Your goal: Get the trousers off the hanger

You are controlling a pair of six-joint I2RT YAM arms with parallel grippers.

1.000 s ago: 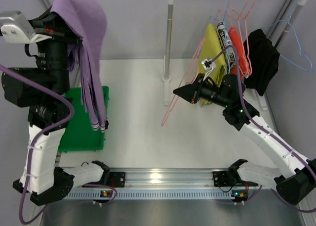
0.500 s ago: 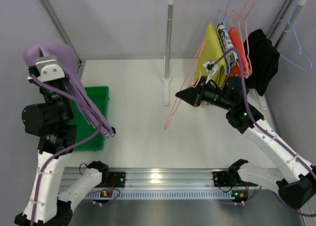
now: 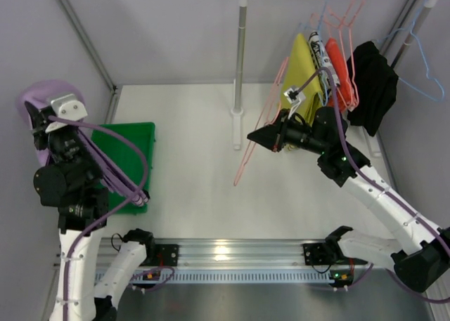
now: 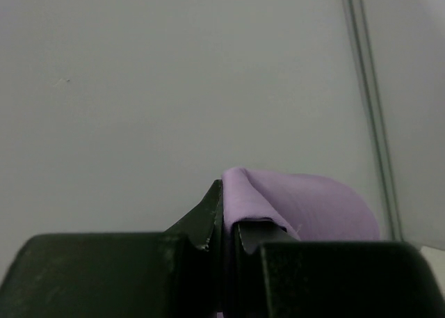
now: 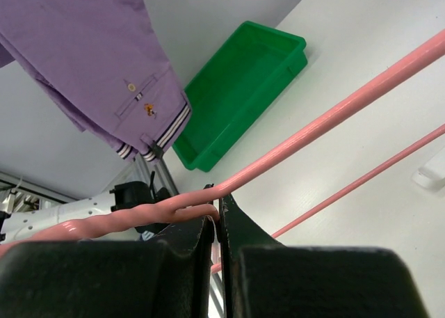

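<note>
The lilac trousers (image 3: 43, 96) are off the hanger. They drape over my left gripper (image 3: 50, 117) at the far left, and their legs trail down to the striped hem bands (image 3: 139, 195) over the green bin. In the left wrist view the left gripper (image 4: 229, 217) is shut on a fold of the trousers (image 4: 306, 203). My right gripper (image 3: 254, 134) holds the bare pale pink hanger (image 3: 261, 128) in mid-air near the rack post. In the right wrist view the right gripper (image 5: 217, 213) is shut on the hanger's wire (image 5: 334, 116), with the trousers (image 5: 90, 53) beyond.
A green bin (image 3: 133, 135) sits at the table's left, also in the right wrist view (image 5: 243, 88). The rack post (image 3: 239, 68) stands mid-table. On the rail hang a mustard-yellow garment (image 3: 304, 68), red-orange hangers (image 3: 344, 33), a black garment (image 3: 373, 75) and a light blue hanger (image 3: 422, 61).
My left arm has swung down and to the left with the trousers, so their legs now trail over the green bin. My right gripper and the pink hanger have barely moved.
</note>
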